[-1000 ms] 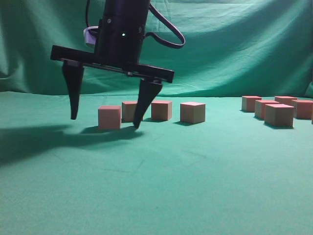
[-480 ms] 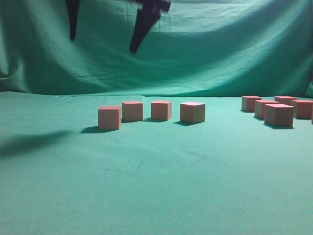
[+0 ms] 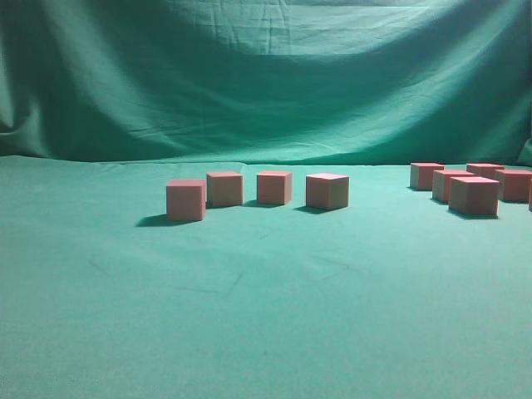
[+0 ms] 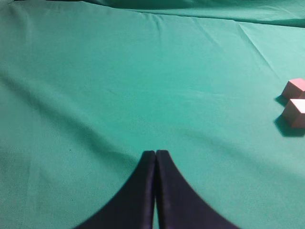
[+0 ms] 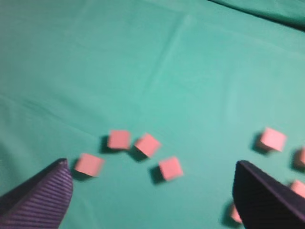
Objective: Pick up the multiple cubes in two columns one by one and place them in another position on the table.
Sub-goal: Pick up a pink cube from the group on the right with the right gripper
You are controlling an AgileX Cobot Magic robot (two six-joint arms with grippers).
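Several pinkish-red cubes stand in a loose row on the teal table, from the leftmost cube to the rightmost one. A second cluster of cubes sits at the far right. No gripper shows in the exterior view. My right gripper hangs open high above the row, holding nothing; the near cube lies by its left finger. The cluster's cubes lie near the right finger. My left gripper is shut and empty over bare cloth, with two cubes at that view's right edge.
A draped green backdrop rises behind the table. A fold of the cloth runs across the far part of the left wrist view.
The right gripper, which stood open around the leftmost cube of the row, has risen straight up and out of the exterior view. That cube stays on the table.
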